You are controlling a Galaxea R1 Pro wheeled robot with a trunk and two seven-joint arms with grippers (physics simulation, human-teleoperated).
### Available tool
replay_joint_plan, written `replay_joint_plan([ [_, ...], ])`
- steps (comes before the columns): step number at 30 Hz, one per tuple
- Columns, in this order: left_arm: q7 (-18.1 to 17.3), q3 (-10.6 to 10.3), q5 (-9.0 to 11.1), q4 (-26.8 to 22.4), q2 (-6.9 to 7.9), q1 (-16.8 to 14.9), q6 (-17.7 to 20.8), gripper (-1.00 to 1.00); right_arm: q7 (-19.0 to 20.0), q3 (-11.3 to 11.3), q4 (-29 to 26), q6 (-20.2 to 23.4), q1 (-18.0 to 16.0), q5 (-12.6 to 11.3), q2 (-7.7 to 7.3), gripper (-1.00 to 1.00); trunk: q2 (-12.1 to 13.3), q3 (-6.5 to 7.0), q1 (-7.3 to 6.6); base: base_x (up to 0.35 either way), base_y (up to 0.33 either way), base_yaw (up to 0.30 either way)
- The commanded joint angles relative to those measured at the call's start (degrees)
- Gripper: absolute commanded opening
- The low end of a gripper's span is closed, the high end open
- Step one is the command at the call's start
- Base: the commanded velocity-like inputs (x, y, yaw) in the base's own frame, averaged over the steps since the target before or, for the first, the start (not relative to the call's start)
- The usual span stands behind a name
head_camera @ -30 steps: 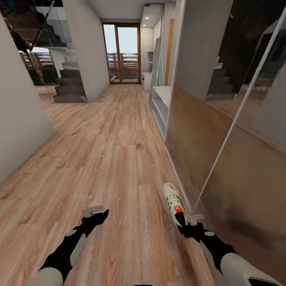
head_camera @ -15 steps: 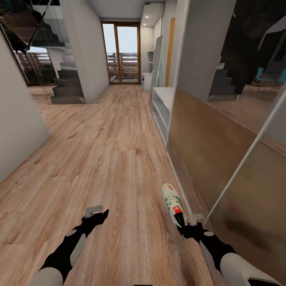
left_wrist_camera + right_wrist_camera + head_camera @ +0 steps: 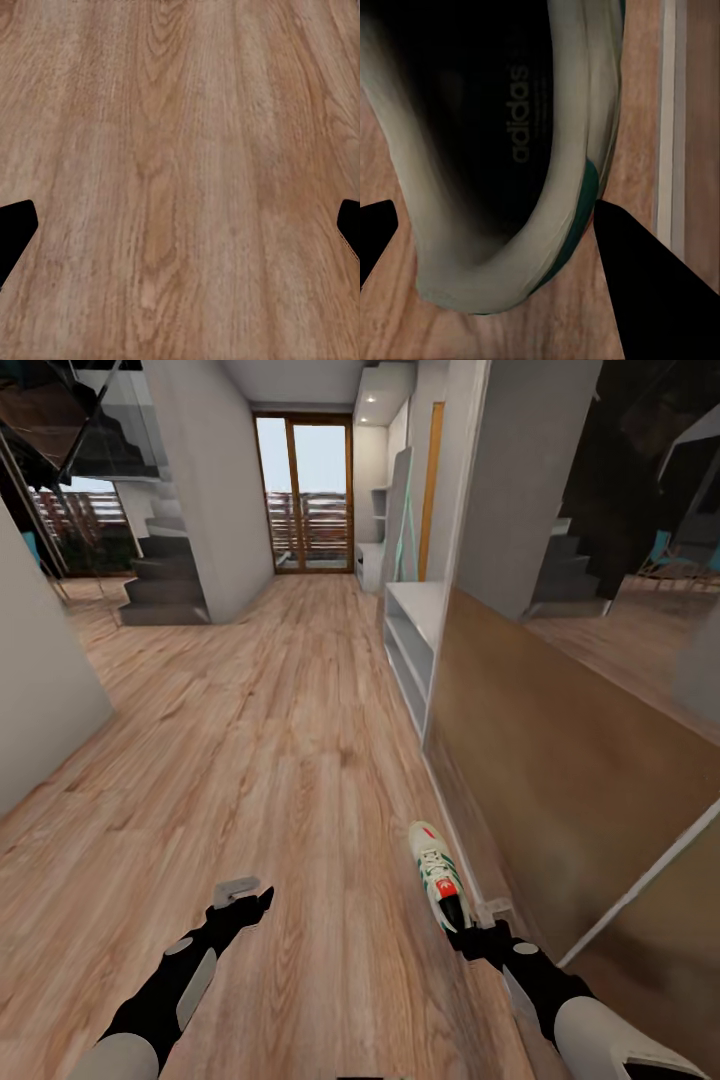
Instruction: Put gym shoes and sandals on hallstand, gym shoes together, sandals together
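While we roll down the hall, our right gripper [image 3: 468,928] has its fingers clamped on the heel of one white gym shoe with green stripes [image 3: 437,873]. It hangs above the light-brown wood floor [image 3: 270,760]. Our left gripper [image 3: 243,897] is spread wide and holds nothing. The low white shoe rack [image 3: 410,635] waits ahead (nothing on it that we can see), so most of the job looks left.
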Motion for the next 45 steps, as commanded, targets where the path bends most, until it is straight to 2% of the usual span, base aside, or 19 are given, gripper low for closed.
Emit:
replay_joint_plan([
  [1, -0.01, 0.00, 0.00, 0.00, 0.00, 0.00, 0.00, 1.00, -0.10, 0.01, -0.01, 0.01, 0.00, -0.09, 0.00, -1.00, 0.00, 0.00, 0.00, 0.346, 0.000, 0.000],
  [16, -0.02, 0.01, 0.00, 0.00, 0.00, 0.00, 0.00, 1.00, -0.10, 0.02, 0.05, 0.01, 0.00, -0.09, 0.00, -1.00, 0.00, 0.00, 0.00, 0.323, 0.064, 0.000],
  [27, -0.02, 0.00, 0.00, 0.00, 0.00, 0.00, 0.00, 1.00, -0.10, 0.03, 0.06, -0.01, 0.05, -0.09, 0.00, -1.00, 0.00, 0.00, 0.00, 0.079, 0.019, 0.078],
  [45, -0.03, 0.03, 0.00, 0.00, 0.00, 0.00, -0.01, 1.00, -0.10, 0.03, 0.07, -0.06, 0.07, -0.09, 0.00, -1.00, 0.00, 0.00, 0.00, 0.253, 0.000, 0.060],
])
